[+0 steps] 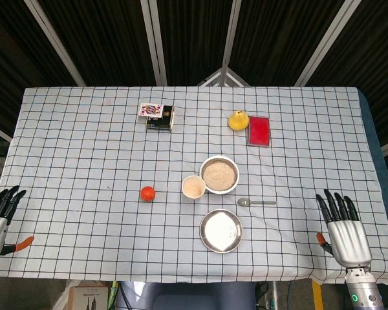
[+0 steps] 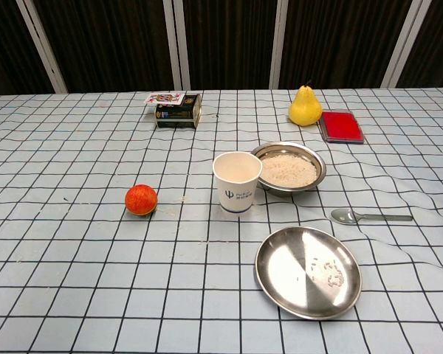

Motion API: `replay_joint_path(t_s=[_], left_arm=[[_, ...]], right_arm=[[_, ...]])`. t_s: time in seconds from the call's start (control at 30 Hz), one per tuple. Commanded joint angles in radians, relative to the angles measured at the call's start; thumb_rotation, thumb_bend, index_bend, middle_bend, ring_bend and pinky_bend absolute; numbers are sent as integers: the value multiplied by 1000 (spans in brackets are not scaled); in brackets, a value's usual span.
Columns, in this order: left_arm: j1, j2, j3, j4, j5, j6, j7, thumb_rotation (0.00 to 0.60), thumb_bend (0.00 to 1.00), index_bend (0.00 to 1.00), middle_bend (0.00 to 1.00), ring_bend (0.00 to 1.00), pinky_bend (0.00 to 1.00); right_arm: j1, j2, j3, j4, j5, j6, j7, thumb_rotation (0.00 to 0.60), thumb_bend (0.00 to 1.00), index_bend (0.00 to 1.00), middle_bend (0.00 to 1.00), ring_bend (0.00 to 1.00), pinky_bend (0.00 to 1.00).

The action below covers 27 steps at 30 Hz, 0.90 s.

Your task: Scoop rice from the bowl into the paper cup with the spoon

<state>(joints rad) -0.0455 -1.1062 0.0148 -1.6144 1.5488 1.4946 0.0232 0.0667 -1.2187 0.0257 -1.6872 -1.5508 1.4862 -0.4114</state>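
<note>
Right now the spoon (image 1: 255,202) lies flat on the counter (image 1: 77,142), forward and inward of my right hand (image 1: 341,227), with open cloth between them and nothing in the way. Its long axis runs across the counter: the scoop end points away from that hand, toward the middle, and the handle tip points back toward it, so I judge the handle to be the end I meet first. My right hand hovers above the near edge of the counter, holding nothing, fingers spread and pointing forward. My left hand (image 1: 1,213) hovers at the opposite near corner, also empty with fingers apart, and far from the spoon, so the pick-up belongs to the right.

Just past the spoon, further from my right hand, stands the bowl (image 1: 219,174) of rice, and the paper cup (image 1: 193,187) stands beside it on the far side, seemingly touching or nearly so. Nearer the edge, below the spoon, lies a flat metal plate (image 1: 221,230) with a few stray grains; I would keep my wrist clear of its rim when reaching in.

Well beyond the bowl are a pear (image 1: 238,121) and a red case (image 1: 259,130). A small orange fruit (image 1: 147,193) and a card box (image 1: 158,116) lie on the left hand's side. None of these crowd the reach.
</note>
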Motion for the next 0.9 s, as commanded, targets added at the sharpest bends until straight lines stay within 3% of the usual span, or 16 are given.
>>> replay_joint_path(t_s=[0.03,0.43,0.5,0.53,0.6,0.67,0.7,0.77,0.9], left_arm=[[0,0,0,0,0,0,1,600,0,0,0,0,0],[2,0,0,0,0,3,-4,600,0,0,0,0,0],[1,1,0,0,1,2,-5,600,0,0,0,0,0],[0,1,0,1,2,2,-5,600,0,0,0,0,0],[1,1,1,2,5,4,-5,600,0,0,0,0,0],[1,1,2,3,7,4,-6,600,0,0,0,0,0],[1,0,2,3,7,4,-6,600,0,0,0,0,0],[-1,0,2,2,7,1,-2,600,0,0,0,0,0],[-5,-1,2,-1,13,-1,10,600,0,0,0,0,0]], right_arm=[[0,0,0,0,-1,0,0,600,314,0,0,0,81],[3,-5,2,-7,4,-6,-5,600,314,0,0,0,82],[11,-10,10,-11,7,-11,-1,600,314,0,9,26,131],[15,-12,15,-13,5,-10,0,600,314,0,46,83,220],[23,-25,35,-13,0,6,-1,600,314,0,235,317,511],[32,-45,57,-17,3,18,-2,600,314,7,557,642,797],[39,-53,64,-20,8,12,2,600,314,26,643,723,854],[60,-61,78,-46,53,-36,-1,600,314,163,816,880,966],[129,-77,120,-79,167,-156,-73,600,314,353,939,986,1000]])
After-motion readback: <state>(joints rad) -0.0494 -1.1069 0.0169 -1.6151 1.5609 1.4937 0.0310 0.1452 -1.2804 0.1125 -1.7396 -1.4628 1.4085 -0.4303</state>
